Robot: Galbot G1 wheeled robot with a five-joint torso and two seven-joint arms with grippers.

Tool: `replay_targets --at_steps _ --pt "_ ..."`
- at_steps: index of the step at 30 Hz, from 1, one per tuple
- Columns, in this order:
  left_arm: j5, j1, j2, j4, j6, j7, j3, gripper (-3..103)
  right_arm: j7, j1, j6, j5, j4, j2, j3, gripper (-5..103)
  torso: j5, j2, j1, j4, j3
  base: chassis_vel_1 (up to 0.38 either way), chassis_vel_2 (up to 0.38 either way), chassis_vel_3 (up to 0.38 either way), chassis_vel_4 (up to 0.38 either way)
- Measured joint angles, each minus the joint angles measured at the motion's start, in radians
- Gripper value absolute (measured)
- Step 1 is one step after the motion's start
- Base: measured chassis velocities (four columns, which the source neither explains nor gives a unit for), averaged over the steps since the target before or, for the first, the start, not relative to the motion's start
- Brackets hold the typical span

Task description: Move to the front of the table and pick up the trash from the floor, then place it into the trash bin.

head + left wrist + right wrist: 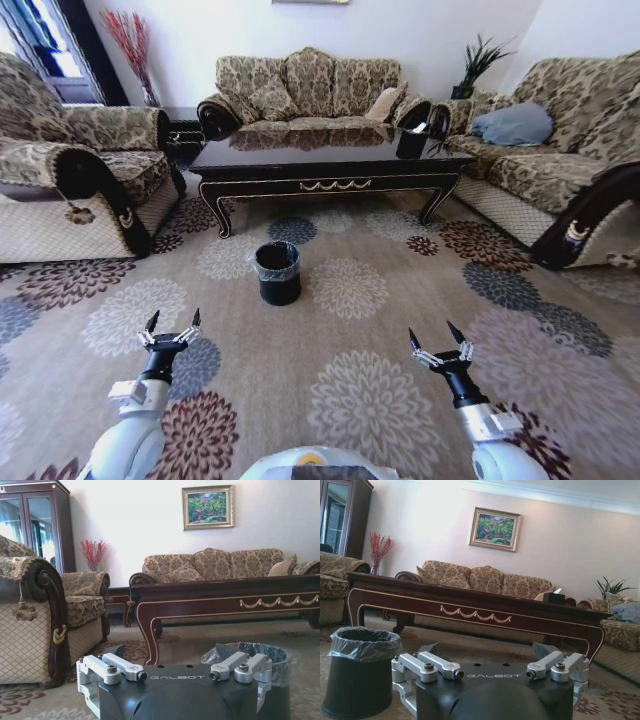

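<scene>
Left gripper (pixel 170 327), right gripper (pixel 441 343) both spread, hovering over floor (pixel 400 300); trash bin (pixel 277 272) before table (pixel 330 155)

table (pixel 335 158) glossy dark brown, gold trim | trash bin (pixel 278 273) black | floor (pixel 350 290) beige, flower medallions

One word reads — "GALBOT", printed on the dark wrist housing behind the left hand (pixel 172 660) and the right hand (pixel 490 657).
</scene>
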Motion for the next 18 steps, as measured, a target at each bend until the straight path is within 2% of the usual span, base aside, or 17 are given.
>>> replay_targets --at_steps 18 --pt "0.0 0.0 0.0 0.0 0.0 0.0 0.0 100 0.0 0.0 0.0 0.0 0.0 0.0 0.0 100 0.0001 0.0 0.0 0.0 0.0 0.147 -0.154 -0.158 0.147"
